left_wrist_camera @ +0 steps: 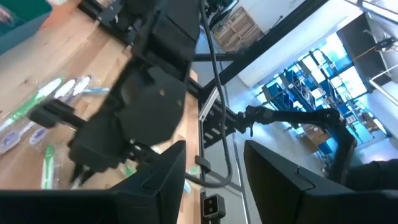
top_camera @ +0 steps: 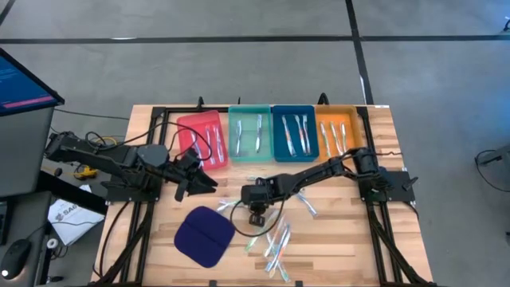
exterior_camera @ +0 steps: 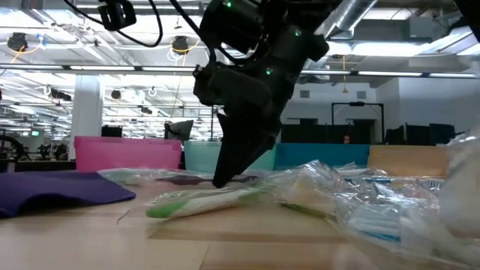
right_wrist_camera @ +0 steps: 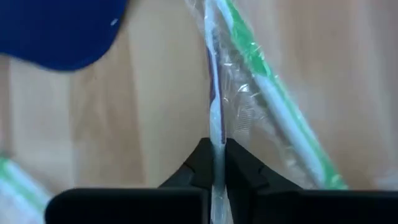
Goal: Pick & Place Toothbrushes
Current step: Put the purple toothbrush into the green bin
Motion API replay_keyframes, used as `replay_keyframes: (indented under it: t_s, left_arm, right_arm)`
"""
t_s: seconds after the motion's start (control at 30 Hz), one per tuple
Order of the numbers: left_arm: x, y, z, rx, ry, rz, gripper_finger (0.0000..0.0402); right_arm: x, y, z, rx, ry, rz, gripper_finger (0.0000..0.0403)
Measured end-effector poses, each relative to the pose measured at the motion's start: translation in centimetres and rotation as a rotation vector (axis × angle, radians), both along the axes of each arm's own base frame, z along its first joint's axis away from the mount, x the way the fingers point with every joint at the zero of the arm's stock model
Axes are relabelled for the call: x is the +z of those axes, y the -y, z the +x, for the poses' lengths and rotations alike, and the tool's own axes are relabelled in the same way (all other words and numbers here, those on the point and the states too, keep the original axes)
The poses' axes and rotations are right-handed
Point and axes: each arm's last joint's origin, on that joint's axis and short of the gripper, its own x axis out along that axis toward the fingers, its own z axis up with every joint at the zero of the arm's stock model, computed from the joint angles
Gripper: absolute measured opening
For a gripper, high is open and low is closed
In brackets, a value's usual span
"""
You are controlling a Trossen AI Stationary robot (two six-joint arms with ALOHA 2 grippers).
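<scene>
Several wrapped toothbrushes [top_camera: 275,243] lie loose on the wooden table [top_camera: 335,247] near its front, and others lie in the four trays at the back. My right gripper [top_camera: 256,214] reaches down over the table's middle and is shut on one whitish and purple toothbrush [right_wrist_camera: 214,93]. A green toothbrush [right_wrist_camera: 273,99] in a clear wrapper lies right beside it. My left gripper [left_wrist_camera: 214,180] waits above the table's left part, open and with nothing between its fingers. My right gripper pinches the whitish toothbrush's thin shaft [right_wrist_camera: 216,138] between its two fingertips [right_wrist_camera: 200,163]. The fingers slant down from above [exterior_camera: 223,178] and lie across the shaft. The rest of the toothbrush stretches away low over the wood; whether it is lifted clear I cannot tell.
Red [top_camera: 191,127], teal [top_camera: 249,113], blue [top_camera: 293,112] and orange [top_camera: 338,113] trays stand in a row along the far edge. A dark blue cloth pad [top_camera: 205,235] lies front left of my right gripper. A monitor [top_camera: 20,84] stands off the table's left.
</scene>
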Motion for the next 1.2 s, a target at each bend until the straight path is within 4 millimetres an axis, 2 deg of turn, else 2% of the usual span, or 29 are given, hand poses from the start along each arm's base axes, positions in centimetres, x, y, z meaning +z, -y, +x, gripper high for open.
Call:
replay_keyframes:
  t_s: [0.23, 0.4, 0.53, 0.87, 0.93, 1.03, 1.13, 1.2]
  left_arm:
    - [0.3, -0.1, 0.1, 0.033, 0.036, -0.001, 0.0158]
    - [0.5, -0.1, 0.1, 0.031, 0.057, 0.003, 0.0158]
    - [0.6, -0.1, 0.1, 0.031, 0.065, 0.004, 0.0158]
    - [0.6, -0.1, 0.1, 0.03, 0.074, 0.01, 0.0158]
    - [0.8, -0.1, 0.1, 0.034, 0.089, 0.008, 0.0158]
    - [1.4, -0.2, -0.2, 0.047, 0.14, -0.002, 0.0158]
    - [2.2, -0.3, -0.8, 0.061, 0.196, -0.012, 0.0158]
    - [2.6, -0.5, -1.3, 0.072, 0.235, -0.02, 0.0158]
  right_arm:
    - [4.4, -1.0, 0.6, 0.053, -0.071, 0.157, 0.0014]
    - [6.3, -1.2, 0.3, 0.054, -0.184, 0.255, 0.0014]
    - [7.5, -0.2, -0.1, 0.03, -0.294, 0.343, 0.0014]
    - [7.9, 4.3, -1.3, -0.081, -0.506, 0.537, 0.0014]
    - [8.8, 5.5, -1.4, -0.096, -0.458, 0.535, 0.0014]
    - [11.4, 7.7, -1.0, -0.125, -0.283, 0.554, 0.0014]
    - [13.8, 10.8, -1.1, -0.265, -0.148, 0.538, 0.0014]
    - [15.3, 13.7, -2.1, -0.414, -0.1, 0.504, 0.0014]
